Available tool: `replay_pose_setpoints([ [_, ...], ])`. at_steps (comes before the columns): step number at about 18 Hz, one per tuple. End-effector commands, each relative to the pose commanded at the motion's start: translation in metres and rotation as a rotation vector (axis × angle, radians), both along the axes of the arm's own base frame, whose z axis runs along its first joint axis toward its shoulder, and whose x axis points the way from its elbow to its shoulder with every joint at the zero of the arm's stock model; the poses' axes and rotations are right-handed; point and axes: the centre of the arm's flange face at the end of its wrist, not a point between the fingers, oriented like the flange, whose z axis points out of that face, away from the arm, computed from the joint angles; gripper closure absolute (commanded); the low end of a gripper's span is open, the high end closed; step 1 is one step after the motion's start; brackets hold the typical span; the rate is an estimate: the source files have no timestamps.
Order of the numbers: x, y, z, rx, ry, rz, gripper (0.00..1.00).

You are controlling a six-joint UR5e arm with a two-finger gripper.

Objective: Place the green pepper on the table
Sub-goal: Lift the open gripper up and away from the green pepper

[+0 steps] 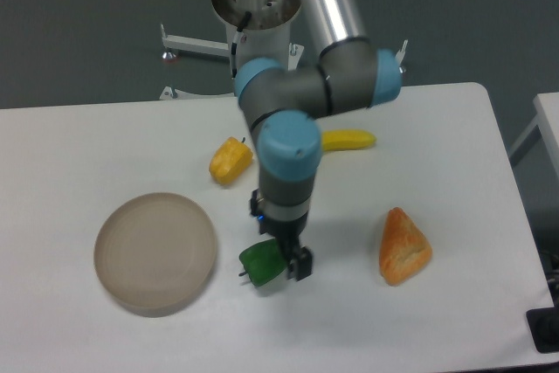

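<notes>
The gripper [281, 265] is open above the green pepper [260, 263], hiding its right side; the pepper lies on the counter [454, 181]. The plate [155, 253] lies at 9 o'clock, the yellow pepper [231, 161] at 11, a half-hidden banana [349, 139] at 1, and an orange wedge [403, 246] at 3.

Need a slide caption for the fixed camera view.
UR5e gripper is open above the green pepper on the white table, right of the beige plate.
</notes>
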Motion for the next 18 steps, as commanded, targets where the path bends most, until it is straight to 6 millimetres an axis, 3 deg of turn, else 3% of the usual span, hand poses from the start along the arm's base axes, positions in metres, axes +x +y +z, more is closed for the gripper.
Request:
replay_pose_setpoints([
  [6,-0.074,-0.067,0.007,-0.089,-0.047,-0.052,0.00],
  [9,-0.080,-0.087,0.001,-0.220,-0.042,-0.087,0.00],
  [18,-0.100,-0.099,0.000,-0.209,-0.044,-0.058,0.00],
])
